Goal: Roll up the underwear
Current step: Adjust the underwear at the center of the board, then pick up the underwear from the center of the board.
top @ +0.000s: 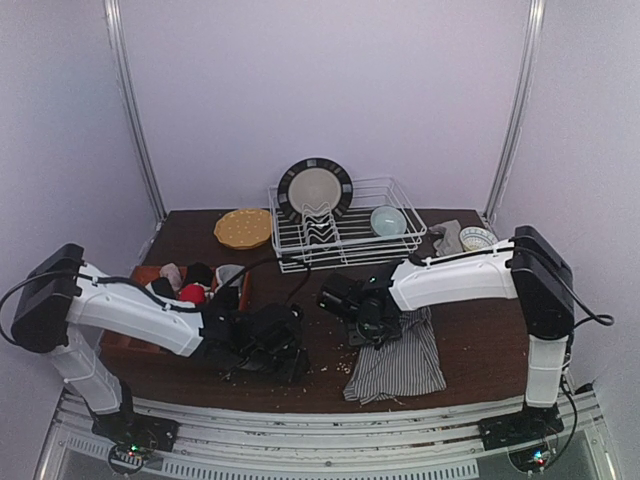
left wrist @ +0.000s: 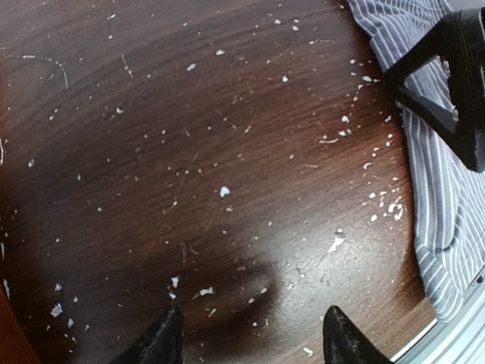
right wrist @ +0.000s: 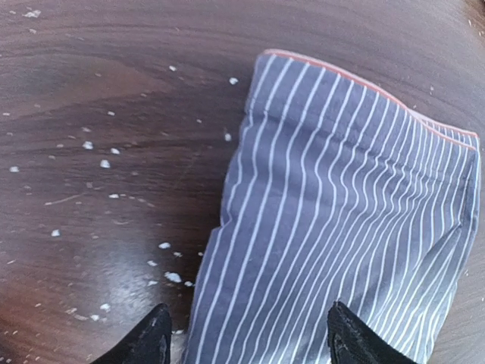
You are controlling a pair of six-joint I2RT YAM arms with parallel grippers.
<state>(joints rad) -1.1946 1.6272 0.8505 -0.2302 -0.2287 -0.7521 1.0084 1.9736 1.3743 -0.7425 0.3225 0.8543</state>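
Note:
Striped underwear (top: 400,360) lies spread flat on the dark wooden table, right of centre near the front edge. In the right wrist view it is grey-blue cloth (right wrist: 341,205) with fine white stripes and an orange-edged hem. My right gripper (top: 370,325) hovers over its left edge, jaws open (right wrist: 246,334), nothing between the fingers. My left gripper (top: 285,355) is low over bare table to the left of the cloth, open (left wrist: 252,334) and empty. The left wrist view shows the striped cloth (left wrist: 436,205) at the right, with the right gripper (left wrist: 447,83) above it.
A wooden tray (top: 135,335) at the left holds red, black and pale garments (top: 190,285). A grey-beige cloth (top: 450,238) and a small bowl (top: 477,238) sit at the back right. A white dish rack (top: 345,225) with a plate and a bowl, and a yellow dish (top: 243,228), stand behind. White crumbs litter the table.

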